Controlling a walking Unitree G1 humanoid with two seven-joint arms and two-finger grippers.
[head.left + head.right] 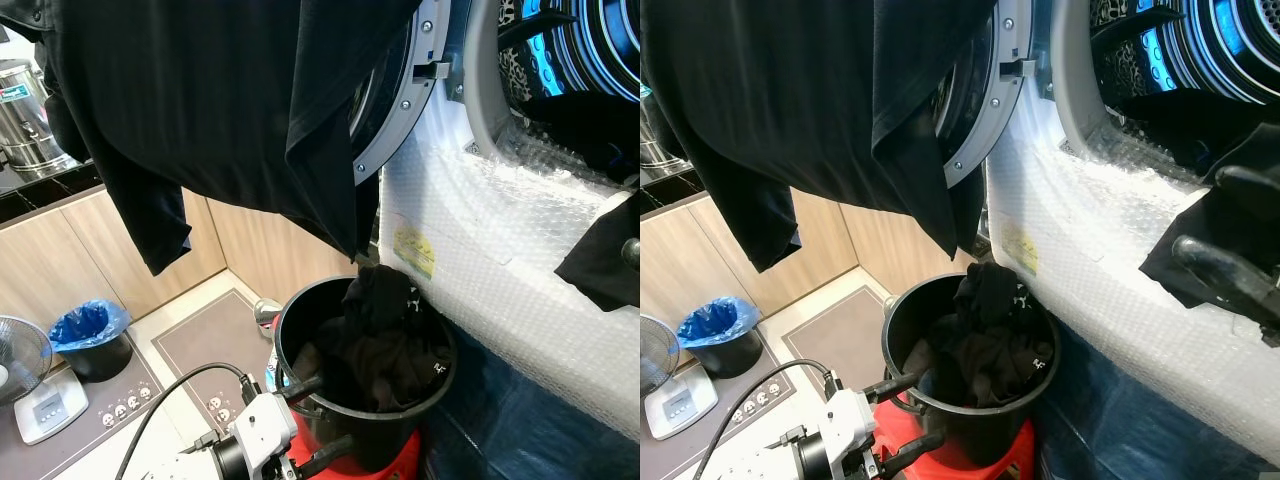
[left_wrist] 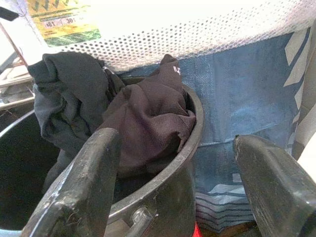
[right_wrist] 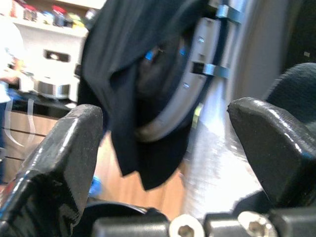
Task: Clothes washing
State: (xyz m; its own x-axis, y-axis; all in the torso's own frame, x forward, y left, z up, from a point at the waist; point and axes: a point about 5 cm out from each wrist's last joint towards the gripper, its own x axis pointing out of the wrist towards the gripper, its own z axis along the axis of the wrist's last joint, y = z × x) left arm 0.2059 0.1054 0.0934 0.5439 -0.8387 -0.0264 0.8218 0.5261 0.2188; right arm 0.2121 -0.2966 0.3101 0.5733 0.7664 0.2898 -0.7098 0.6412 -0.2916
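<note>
A black bucket [image 1: 300,330] stood on a red stool [image 1: 400,462] just beside the bubble-wrapped washing machine [image 1: 480,250], holding dark clothes [image 1: 385,340] heaped against its far wall. The left gripper [image 1: 312,420] straddled the bucket's near rim with fingers [image 2: 84,182] spread apart, one inside and one outside, clamping nothing. A black garment [image 1: 200,110] hung draped over the open machine door [image 1: 395,110]. The right gripper [image 1: 1230,240] sat at the drum opening, fingers apart, dark cloth [image 1: 600,255] beside it.
</note>
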